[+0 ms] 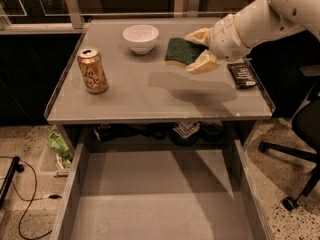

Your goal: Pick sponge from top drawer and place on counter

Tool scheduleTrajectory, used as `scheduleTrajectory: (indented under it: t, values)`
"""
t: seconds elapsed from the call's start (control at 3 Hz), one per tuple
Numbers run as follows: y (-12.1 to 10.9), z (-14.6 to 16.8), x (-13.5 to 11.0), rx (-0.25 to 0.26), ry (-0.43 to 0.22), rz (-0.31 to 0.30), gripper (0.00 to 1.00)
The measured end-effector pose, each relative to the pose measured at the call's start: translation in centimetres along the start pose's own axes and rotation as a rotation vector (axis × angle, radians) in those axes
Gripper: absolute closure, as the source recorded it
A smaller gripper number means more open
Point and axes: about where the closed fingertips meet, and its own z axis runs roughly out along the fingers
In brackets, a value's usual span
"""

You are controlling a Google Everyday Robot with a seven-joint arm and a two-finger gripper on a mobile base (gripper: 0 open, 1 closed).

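The sponge (pixel 181 52), dark green on top with a pale yellow layer below, is held between the tan fingers of my gripper (pixel 196 51). The gripper hangs a little above the counter (pixel 150 91), right of its middle, on the white arm that reaches in from the upper right. It casts a shadow on the tabletop below it. The top drawer (pixel 155 199) stands pulled open at the front, and its grey floor is bare.
A white bowl (pixel 140 38) stands at the back of the counter. A gold drink can (pixel 92 70) stands at the left. A black flat packet (pixel 242 75) lies at the right edge. An office chair base (pixel 295 156) stands on the floor at right.
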Motion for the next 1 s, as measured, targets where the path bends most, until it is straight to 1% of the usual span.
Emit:
scheduleTrajectory:
  t: [0.33,0.67,1.0]
  values:
    - [1.1,1.6,0.2,-0.036,-0.001,0.001,1.00]
    - [1.6,3.9,0.5,-0.079,-0.003,0.019,1.00]
    - [1.2,5.1,0.7,-0.095,-0.009,0.044,1.00]
